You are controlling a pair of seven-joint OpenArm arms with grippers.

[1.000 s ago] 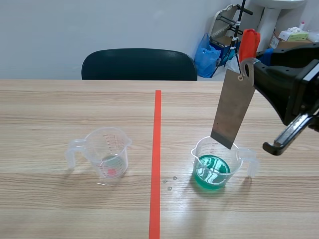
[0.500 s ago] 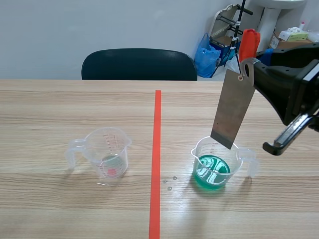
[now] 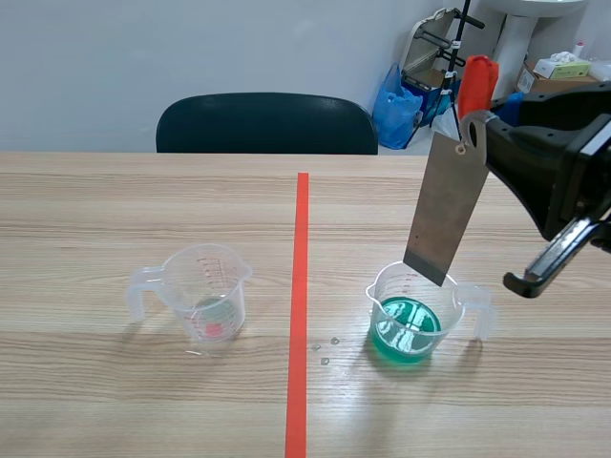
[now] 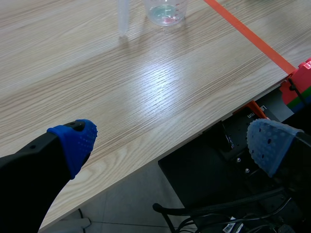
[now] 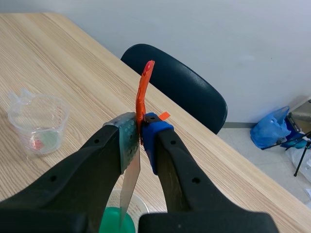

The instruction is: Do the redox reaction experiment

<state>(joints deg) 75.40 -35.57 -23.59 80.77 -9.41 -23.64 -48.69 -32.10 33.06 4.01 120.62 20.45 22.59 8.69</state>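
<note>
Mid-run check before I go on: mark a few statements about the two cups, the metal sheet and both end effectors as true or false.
1. The right end effector is shut on the metal sheet. True.
2. The green liquid is in the left cup. False: it is in the right cup, on the other side of the tape line.
3. The left end effector is open and holds nothing. True.
4. The metal sheet lies flat beside the left cup. False: it hangs, slightly tilted, from the right end effector, over the right cup.
5. Both cups stand upright. True.
</note>
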